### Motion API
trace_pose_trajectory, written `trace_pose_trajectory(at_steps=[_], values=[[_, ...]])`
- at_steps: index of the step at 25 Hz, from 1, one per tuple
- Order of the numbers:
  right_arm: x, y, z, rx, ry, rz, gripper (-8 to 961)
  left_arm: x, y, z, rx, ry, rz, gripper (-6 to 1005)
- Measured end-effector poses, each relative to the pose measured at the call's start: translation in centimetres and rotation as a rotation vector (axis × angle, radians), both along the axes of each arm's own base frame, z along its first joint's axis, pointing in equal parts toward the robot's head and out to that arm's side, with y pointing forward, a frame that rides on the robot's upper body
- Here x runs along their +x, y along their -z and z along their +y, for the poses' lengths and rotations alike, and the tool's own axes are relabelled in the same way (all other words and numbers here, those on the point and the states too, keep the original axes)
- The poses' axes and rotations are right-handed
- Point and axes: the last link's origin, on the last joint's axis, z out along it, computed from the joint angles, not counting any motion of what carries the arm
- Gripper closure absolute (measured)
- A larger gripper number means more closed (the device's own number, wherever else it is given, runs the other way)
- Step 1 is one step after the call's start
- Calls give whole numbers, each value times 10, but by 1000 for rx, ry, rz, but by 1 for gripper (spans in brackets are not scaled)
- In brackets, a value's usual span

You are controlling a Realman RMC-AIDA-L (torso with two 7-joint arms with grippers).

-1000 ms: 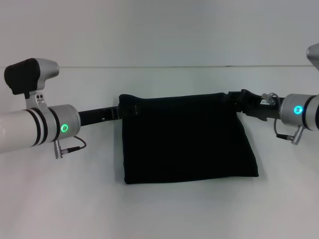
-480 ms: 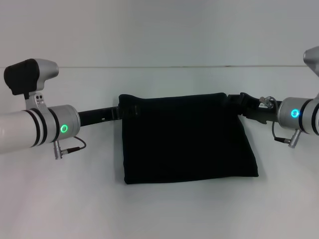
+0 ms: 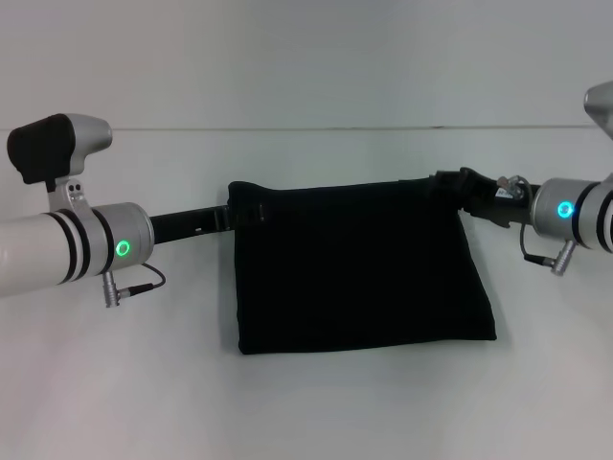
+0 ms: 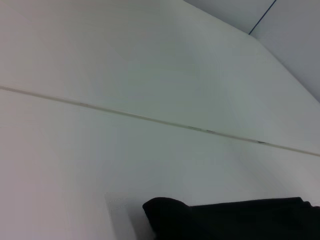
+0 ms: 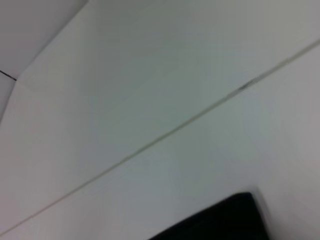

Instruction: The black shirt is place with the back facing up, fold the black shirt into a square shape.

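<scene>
The black shirt (image 3: 359, 268) lies on the white table as a folded, roughly square shape. My left gripper (image 3: 236, 213) is at its far left corner, black against the black cloth. At the far right corner sits my right gripper (image 3: 448, 185), touching or just over the edge. A strip of the black shirt (image 4: 225, 220) shows in the left wrist view, and a corner of the black shirt (image 5: 220, 220) in the right wrist view. Neither wrist view shows its own gripper.
The white table (image 3: 115, 383) spreads on all sides of the shirt and meets a pale wall (image 3: 306, 57) at the back. The left arm's grey wrist (image 3: 86, 244) and the right arm's wrist (image 3: 575, 216) hover at the sides.
The right gripper has shifted a little to the left and farther back, toward the shirt's far right corner. The left arm and the shirt stay as they were.
</scene>
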Motion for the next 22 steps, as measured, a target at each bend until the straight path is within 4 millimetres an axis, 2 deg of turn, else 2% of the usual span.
trace_pose_trajectory(at_steps=[7,15,22], values=[[-11,-6,7,53,-39,47,448,-2,0,-1,1,-6,0,50],[-10,-9,7,48,-54,42,453,-4,0,-2,4,-10,2,50],[-6,-16,7,44,-60,47,511,-4,-1,-2,6,-11,4,50]])
